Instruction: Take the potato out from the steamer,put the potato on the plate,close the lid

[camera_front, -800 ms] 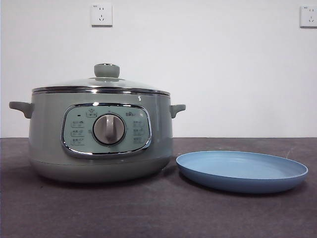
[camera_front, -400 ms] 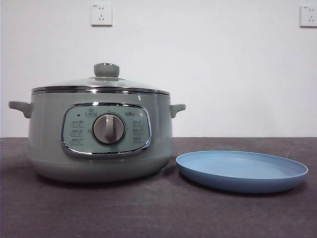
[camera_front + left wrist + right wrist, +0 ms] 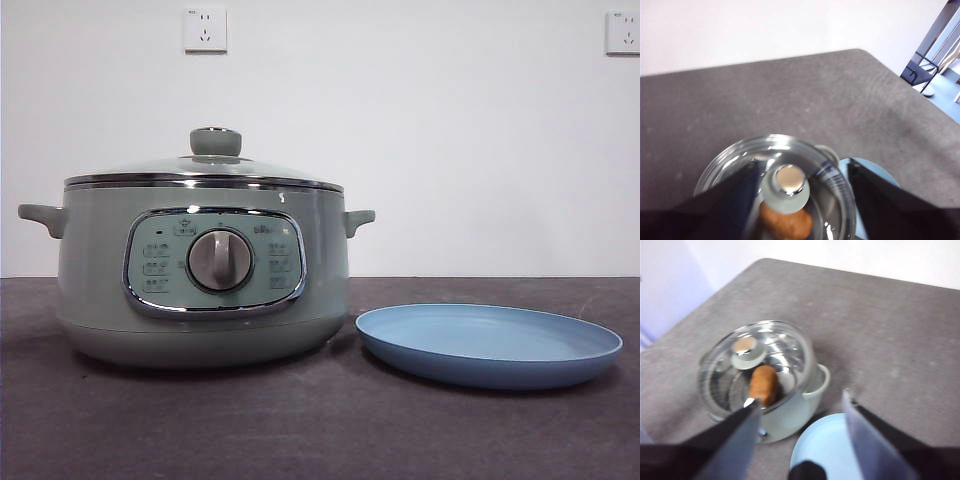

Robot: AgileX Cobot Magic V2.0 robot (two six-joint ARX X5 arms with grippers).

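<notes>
The potato (image 3: 763,384) is a blocky orange-brown lump with a dull, rough skin, lying inside the steamer (image 3: 205,270) and seen through the glass from both wrist views; it sits just beside the lid's knob as seen from above, off toward one side of the pot. The lid (image 3: 203,168) is seated on the steamer's chrome rim, clear and low-domed, with a pale green knob (image 3: 785,187) capped in chrome. The steamer is a round sage-green pot with two small side handles and a front panel with a silver dial (image 3: 220,261). Just beside it on the dark grey table (image 3: 300,430), close but apart, lies the light-blue plate (image 3: 489,346), bare.

The left gripper (image 3: 802,200) hangs above the lid, jaws spread wide to either side of the knob, holding nothing. The right gripper (image 3: 800,435) hovers higher, above the gap between steamer and plate, jaws likewise wide apart and empty. Two wall sockets (image 3: 205,30) sit on the white wall behind.
</notes>
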